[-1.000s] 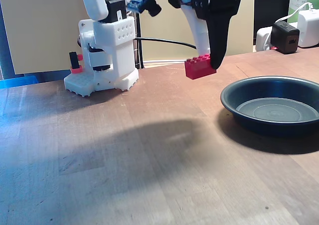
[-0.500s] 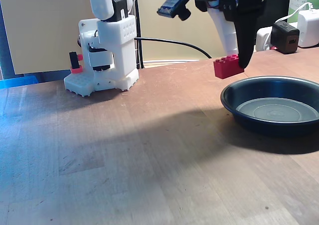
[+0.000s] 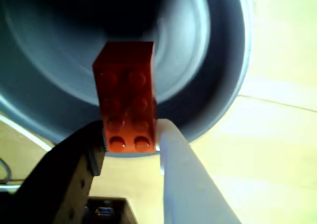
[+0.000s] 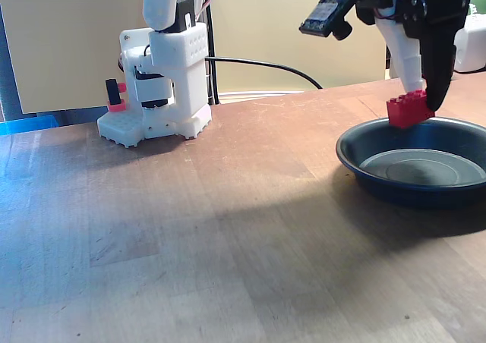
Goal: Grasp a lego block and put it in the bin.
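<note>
Fixed view shows my gripper [image 4: 424,100] up in the air on the right side, holding the lego block [image 4: 408,108] tight by one end. The red block hangs just over the far-left part of the bin [image 4: 357,161], above its rim and not touching it. The bin sits flat on the wooden table [image 4: 190,229].

In the wrist view I look down past my two fingers. My dark finger is on the left and my white finger [image 3: 173,154] is on the right. They squeeze the lego block [image 3: 127,92] between them at its near end. The studs face the camera. Behind the block I see the round grey bin [image 3: 223,75], a bit blurry. Most of the block is over the bin's inside, but the end I hold is still near the rim.

So I think I am in the carry step, almost at the drop. The grab is done. The block is not in the bin yet.

Next I should go a little farther over the middle of the bin. Then I should open my fingers and let the block fall. If I open too soon, I think the block could hit the rim and bounce out onto the table.

Now I count. One red lego block. One bin. One gripper with two fingers. One white arm base [image 4: 163,77] standing at the back of the table.
</note>
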You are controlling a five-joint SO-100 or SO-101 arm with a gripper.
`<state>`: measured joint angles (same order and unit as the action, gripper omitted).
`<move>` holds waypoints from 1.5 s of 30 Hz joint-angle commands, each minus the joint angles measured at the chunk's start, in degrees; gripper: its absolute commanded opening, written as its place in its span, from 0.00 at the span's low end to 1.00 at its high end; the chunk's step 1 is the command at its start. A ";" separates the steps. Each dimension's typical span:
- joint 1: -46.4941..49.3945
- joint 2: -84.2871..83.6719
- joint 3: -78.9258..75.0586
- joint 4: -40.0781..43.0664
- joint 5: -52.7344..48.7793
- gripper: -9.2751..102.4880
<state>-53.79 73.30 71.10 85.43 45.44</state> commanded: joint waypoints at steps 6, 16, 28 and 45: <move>2.11 -5.45 -8.44 -0.26 0.18 0.08; 4.04 -6.68 -8.26 -0.09 -0.53 0.08; 5.71 -6.42 -8.17 0.88 -6.33 0.18; 5.89 -5.19 -8.96 8.09 -6.42 0.18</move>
<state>-48.16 66.27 64.25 93.08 39.46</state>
